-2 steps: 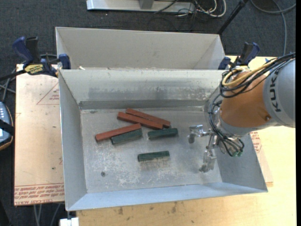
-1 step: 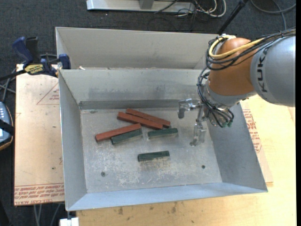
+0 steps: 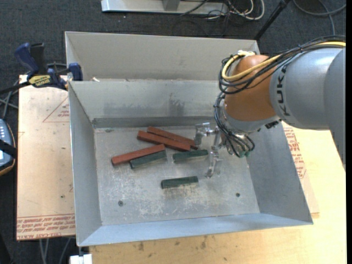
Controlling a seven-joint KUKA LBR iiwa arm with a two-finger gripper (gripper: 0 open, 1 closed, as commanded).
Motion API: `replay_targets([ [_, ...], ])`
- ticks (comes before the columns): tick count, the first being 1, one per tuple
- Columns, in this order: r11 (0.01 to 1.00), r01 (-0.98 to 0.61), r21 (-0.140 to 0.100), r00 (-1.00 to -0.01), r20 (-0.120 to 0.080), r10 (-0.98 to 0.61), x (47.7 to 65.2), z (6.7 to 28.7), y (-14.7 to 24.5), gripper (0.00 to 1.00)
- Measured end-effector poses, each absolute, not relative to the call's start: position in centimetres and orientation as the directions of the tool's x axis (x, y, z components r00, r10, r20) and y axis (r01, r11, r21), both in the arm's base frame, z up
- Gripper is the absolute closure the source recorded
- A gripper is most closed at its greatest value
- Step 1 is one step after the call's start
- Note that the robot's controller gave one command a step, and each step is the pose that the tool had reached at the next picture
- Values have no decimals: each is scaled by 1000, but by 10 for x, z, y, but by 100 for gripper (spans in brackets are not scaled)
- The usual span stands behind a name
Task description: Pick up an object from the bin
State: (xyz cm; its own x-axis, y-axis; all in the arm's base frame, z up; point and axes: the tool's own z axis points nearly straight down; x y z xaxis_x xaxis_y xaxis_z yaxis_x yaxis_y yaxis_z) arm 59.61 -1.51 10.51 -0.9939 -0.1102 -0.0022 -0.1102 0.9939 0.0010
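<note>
The gripper (image 3: 209,150), fingers apart astride the dark green flat rectangular bar (image 3: 188,156), should be centred on it before being closed

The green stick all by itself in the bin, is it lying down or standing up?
Lying down. The dark green stick lies flat along the bin floor, touching no other stick.
</note>
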Motion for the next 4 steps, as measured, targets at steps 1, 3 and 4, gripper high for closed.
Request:
replay_targets([
  [1,1000,-27,2,-1000,-5,-27,620,69,15,0],
  [3,1000,13,1,-1000,-12,13,640,76,23,100],
  [4,1000,13,1,-1000,-11,13,640,77,23,100],
])
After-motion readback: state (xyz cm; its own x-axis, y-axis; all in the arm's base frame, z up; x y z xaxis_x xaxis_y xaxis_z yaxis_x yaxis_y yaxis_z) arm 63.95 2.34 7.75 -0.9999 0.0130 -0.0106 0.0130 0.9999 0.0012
